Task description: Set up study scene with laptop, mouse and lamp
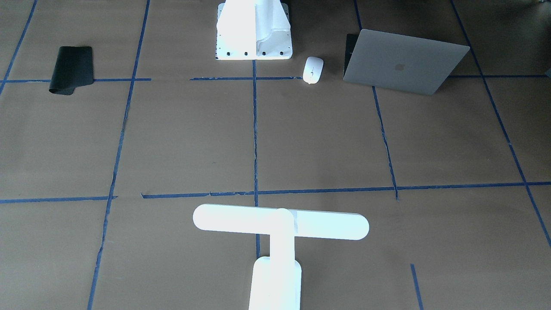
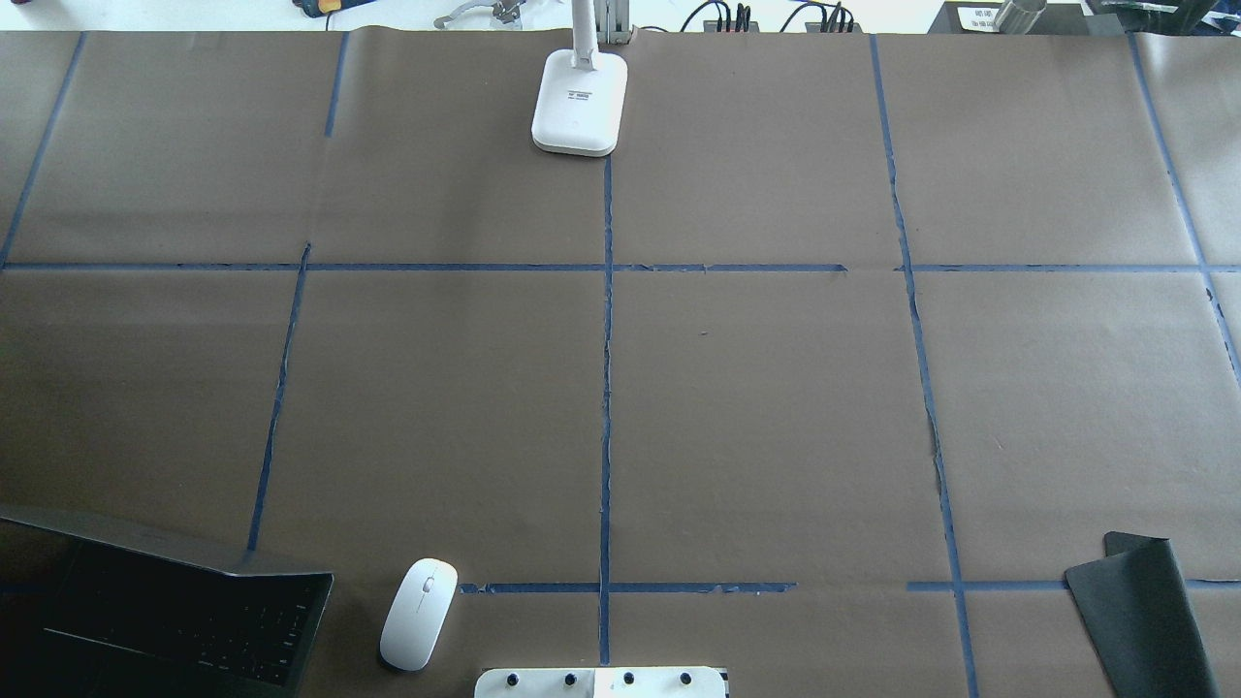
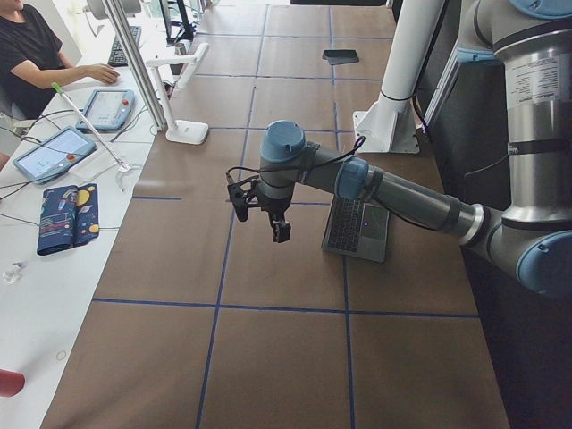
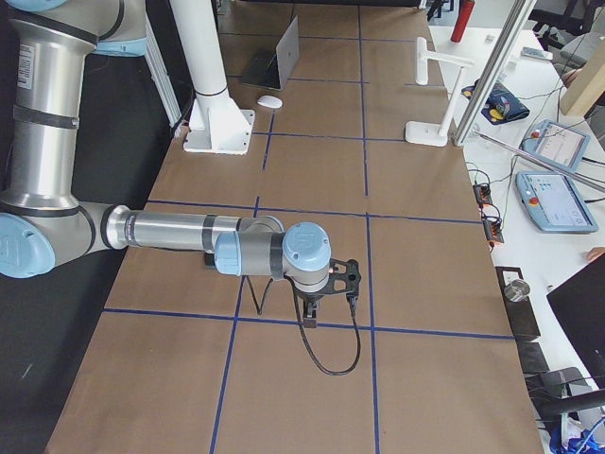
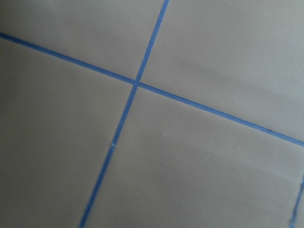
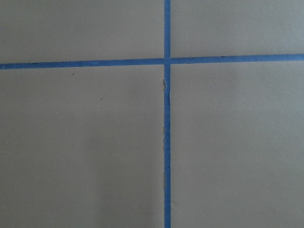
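Grey laptop, mouse, lamp: one each

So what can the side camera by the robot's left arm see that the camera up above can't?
Only the side camera shows the robot's left arm, stretched out over the table, and a person sitting at a white side desk with two tablets on it. Only the camera above shows the white mouse; from the side I can't spot it. Both show the open laptop, the white lamp, the black mat and the brown table with its blue lines.
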Available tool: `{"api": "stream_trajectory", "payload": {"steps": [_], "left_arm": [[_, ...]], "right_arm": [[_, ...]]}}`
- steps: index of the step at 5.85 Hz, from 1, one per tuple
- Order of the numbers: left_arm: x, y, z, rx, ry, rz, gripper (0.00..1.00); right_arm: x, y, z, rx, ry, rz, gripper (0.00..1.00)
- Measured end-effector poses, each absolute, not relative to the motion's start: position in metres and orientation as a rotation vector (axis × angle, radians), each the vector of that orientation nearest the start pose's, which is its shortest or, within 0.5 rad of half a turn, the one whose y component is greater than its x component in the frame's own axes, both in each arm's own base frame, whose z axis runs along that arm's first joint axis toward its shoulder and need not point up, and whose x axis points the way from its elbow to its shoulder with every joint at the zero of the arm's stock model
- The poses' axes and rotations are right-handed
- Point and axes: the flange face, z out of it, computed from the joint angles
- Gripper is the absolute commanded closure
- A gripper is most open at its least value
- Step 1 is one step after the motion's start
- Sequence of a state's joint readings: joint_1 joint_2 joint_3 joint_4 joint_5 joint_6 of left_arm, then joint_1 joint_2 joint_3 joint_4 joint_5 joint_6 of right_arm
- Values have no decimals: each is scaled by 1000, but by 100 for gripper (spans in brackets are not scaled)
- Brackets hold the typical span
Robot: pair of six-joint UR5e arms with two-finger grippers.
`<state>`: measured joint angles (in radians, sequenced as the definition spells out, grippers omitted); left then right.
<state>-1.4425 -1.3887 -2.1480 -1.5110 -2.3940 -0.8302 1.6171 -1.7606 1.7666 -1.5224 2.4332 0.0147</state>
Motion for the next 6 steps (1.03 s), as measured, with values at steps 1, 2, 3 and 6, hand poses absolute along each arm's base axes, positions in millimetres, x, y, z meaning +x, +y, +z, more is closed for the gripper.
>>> {"api": "stream_trajectory", "payload": {"steps": [1,2,3,6], "left_arm": [[19,-388,431,-146,871,-596,0],[47,-367,402,-190,846,-689,0],[75,-349,380,-231,812,-789,0],[140,-310,352,-313,690,-1046,0]], "right_arm": [[77,-415,632,72,-861,34,0],[77,-416,631,71,-862,42,0],[77,-416,631,67,-865,51,0],[78,-417,626,73,-869,55,0]]}}
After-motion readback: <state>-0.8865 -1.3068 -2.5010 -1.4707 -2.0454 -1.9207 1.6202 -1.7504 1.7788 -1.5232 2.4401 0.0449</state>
